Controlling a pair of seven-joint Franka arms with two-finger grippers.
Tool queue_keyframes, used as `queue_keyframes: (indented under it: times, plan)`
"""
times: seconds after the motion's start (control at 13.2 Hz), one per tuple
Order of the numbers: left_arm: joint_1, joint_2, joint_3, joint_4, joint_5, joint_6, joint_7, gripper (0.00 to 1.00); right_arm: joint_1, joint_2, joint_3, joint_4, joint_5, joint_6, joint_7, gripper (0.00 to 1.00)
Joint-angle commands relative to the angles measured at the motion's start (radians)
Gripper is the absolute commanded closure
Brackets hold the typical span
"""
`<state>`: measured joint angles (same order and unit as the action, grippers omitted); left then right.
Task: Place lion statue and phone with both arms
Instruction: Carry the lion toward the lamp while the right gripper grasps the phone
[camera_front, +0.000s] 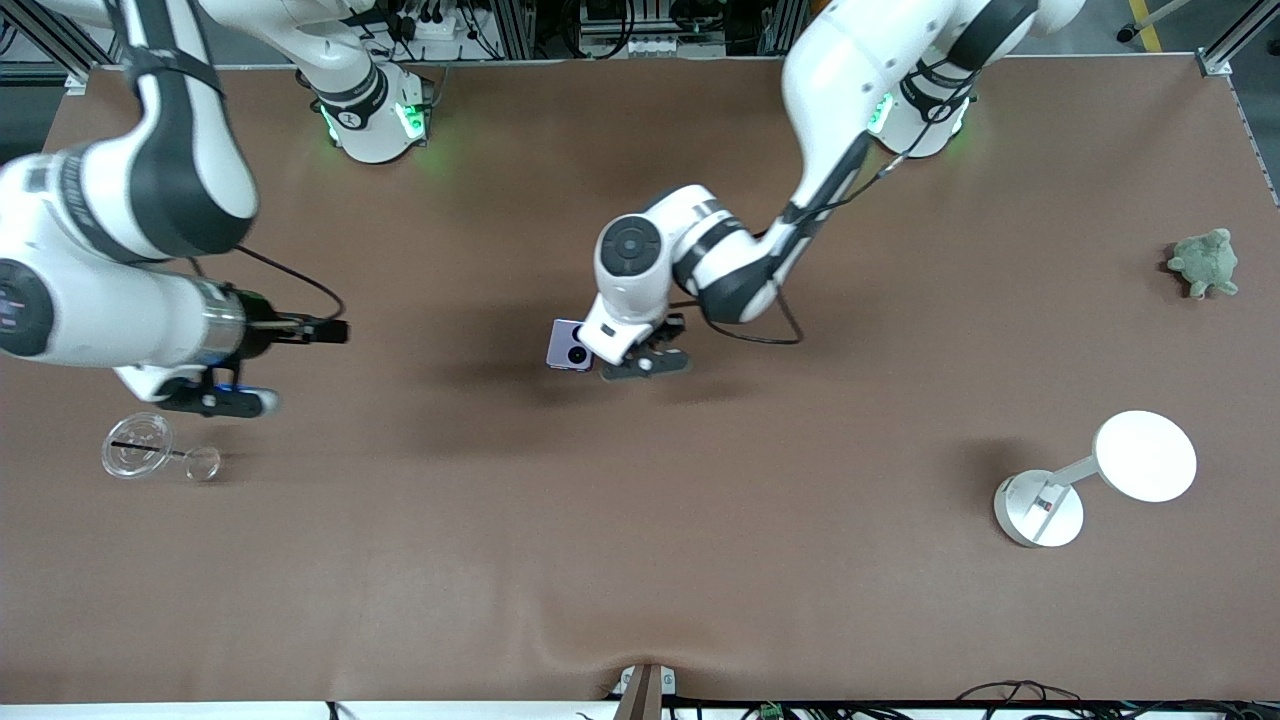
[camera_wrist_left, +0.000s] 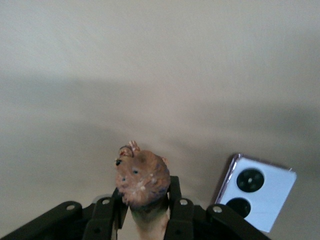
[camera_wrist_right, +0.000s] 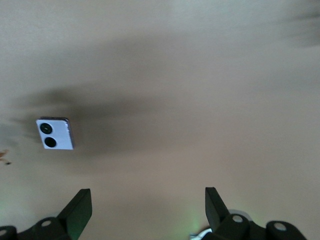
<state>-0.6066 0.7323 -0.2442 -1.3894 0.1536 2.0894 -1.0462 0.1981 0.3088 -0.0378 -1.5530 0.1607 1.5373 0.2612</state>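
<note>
While the left gripper (camera_front: 640, 362) sits low at the middle of the front view, its fingers (camera_wrist_left: 177, 212) are clamped on the lion statue (camera_wrist_left: 141, 181), whose brown head fills the lower centre of the left wrist view and rises between the two black pads. Just beside that gripper lies the phone (camera_front: 568, 345), flat on the brown table (camera_front: 640, 560), a pale lavender square with its black camera circles facing up; in the front view it shows only partly, tucked against the white wrist of the left arm on the side toward the right arm's end of the table. From the left wrist the phone (camera_wrist_left: 256, 191) appears at the lower right of the frame, apart from the statue. Toward the left edge of the front view the right gripper (camera_front: 225, 398) hangs over the table with its jaws spread wide and nothing between them; its two dark fingertips (camera_wrist_right: 80, 207) stand well apart at the bottom of the right wrist view, and the phone (camera_wrist_right: 55, 134) shows small in that frame's left half. Just below that gripper in the front view lies a clear stemmed glass. A white lamp (camera_front: 1095, 478) stands at the lower right of the front view, and a green plush (camera_front: 1205, 262) sits near the right edge.
</note>
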Motion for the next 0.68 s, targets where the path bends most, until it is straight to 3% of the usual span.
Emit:
queue_keyframes:
  times: [0.0, 0.3, 0.61]
  plan:
    - [0.140, -0.147, -0.007, -0.028, 0.023, -0.075, 0.011, 1.00, 0.096, 0.016, -0.007, -0.044, 0.017, 0.097, 0.131, 0.00]
    - [0.344, -0.177, -0.006, -0.028, 0.043, -0.132, 0.021, 1.00, 0.248, 0.035, -0.007, -0.229, 0.017, 0.431, 0.191, 0.00]
    - [0.490, -0.123, -0.007, -0.026, 0.116, -0.117, 0.176, 1.00, 0.352, 0.104, -0.007, -0.280, 0.019, 0.579, 0.201, 0.00]
